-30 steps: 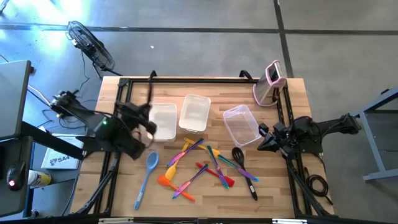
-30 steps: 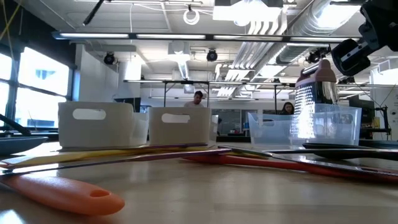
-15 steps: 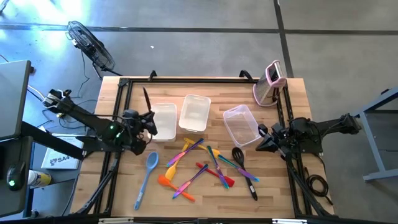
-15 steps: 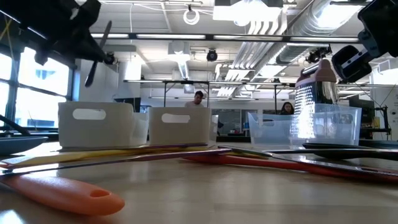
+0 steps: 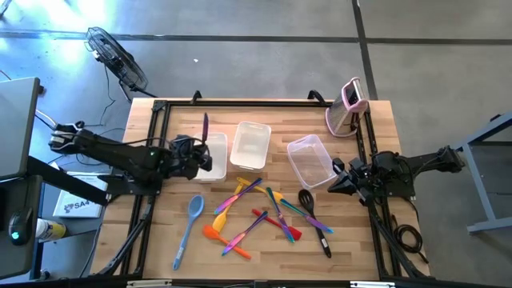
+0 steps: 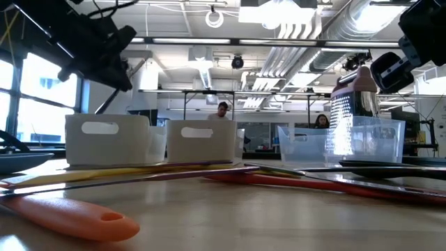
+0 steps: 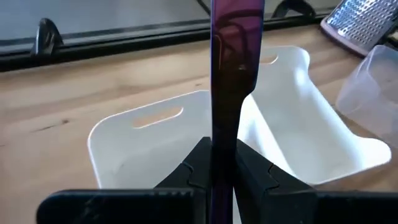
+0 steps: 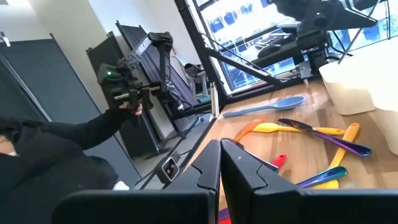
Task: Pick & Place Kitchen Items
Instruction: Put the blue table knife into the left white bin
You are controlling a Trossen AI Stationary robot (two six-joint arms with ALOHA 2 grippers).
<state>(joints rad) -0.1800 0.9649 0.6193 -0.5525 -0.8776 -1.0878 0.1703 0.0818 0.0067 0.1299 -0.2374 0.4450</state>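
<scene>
My left gripper (image 5: pixel 198 157) hangs over the leftmost white tub (image 5: pixel 214 148), shut on a purple utensil (image 5: pixel 206 128). In the low view it shows at the upper left (image 6: pixel 111 59). The other kitchen items lie loose on the wood near the front: a light blue spoon (image 5: pixel 190 226), orange, yellow, red and purple ones (image 5: pixel 248 218), and a black one (image 5: pixel 314 214). My right gripper (image 5: pixel 334 178) waits shut at the table's right, beside the clear tub (image 5: pixel 310 160), holding nothing. My left gripper pinches the purple utensil's narrow shaft (image 7: pixel 222 146) between its two fingers (image 7: pixel 194 167), just below where the utensil widens. The fingers come from the table's left, slanting down, and lie across the shaft. The utensil is lifted clear above the tub, its long end pointing toward the far edge.
A second white tub (image 5: pixel 250 144) stands between the left tub and the clear one. An upright pink-and-white grater (image 5: pixel 348 104) stands at the far right corner. A black frame rail (image 5: pixel 256 102) runs along the far edge. People show in the room beyond (image 8: pixel 56 143).
My left gripper has come down toward the leftmost white tub, shifting slightly toward the table's right and rolling its wrist. It stays shut on the purple utensil, which still points toward the far edge.
</scene>
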